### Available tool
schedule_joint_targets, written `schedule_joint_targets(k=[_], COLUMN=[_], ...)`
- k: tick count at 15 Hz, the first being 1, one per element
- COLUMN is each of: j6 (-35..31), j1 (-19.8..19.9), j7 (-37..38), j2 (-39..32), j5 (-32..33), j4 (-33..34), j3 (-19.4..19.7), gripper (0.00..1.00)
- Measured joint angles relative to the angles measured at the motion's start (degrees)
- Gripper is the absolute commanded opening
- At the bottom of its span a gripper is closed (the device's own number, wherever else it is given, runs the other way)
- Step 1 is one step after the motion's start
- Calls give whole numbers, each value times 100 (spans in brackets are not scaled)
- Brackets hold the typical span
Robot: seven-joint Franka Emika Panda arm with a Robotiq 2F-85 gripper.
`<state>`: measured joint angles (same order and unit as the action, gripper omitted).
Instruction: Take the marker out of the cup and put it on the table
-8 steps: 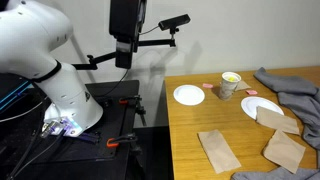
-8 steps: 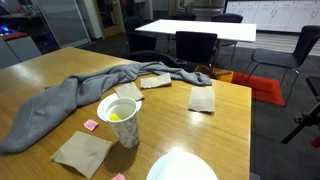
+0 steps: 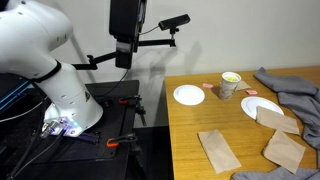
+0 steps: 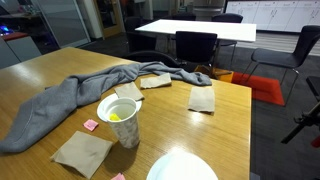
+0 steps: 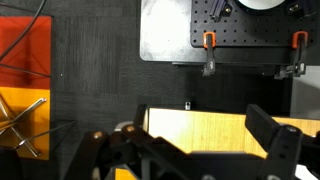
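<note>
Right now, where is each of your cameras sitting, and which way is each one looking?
An exterior view: off to the robot's side, facing the wooden table; the white arm and hanging claw show.
An exterior view: low at the table, facing across the paper cup toward office chairs; no robot part shows.
Wrist view: on the wrist, looking down at the black base stand and table edge; the open claw's fingers show.
Both exterior views share the cup, a white plate and the grey cloth.
</note>
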<state>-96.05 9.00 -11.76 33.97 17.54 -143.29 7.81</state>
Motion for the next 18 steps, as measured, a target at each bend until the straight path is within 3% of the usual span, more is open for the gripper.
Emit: schedule_joint_targets(k=[5,10,18], j6=[-199,-1334,-3053], j1=[-65,-355,-978], j7=[0,-5,-282], j2=[-25,-429,-1864], j5=[-3,-103,-402], j4=[6,131,922], j3=[15,9,-239], gripper=[100,100,100])
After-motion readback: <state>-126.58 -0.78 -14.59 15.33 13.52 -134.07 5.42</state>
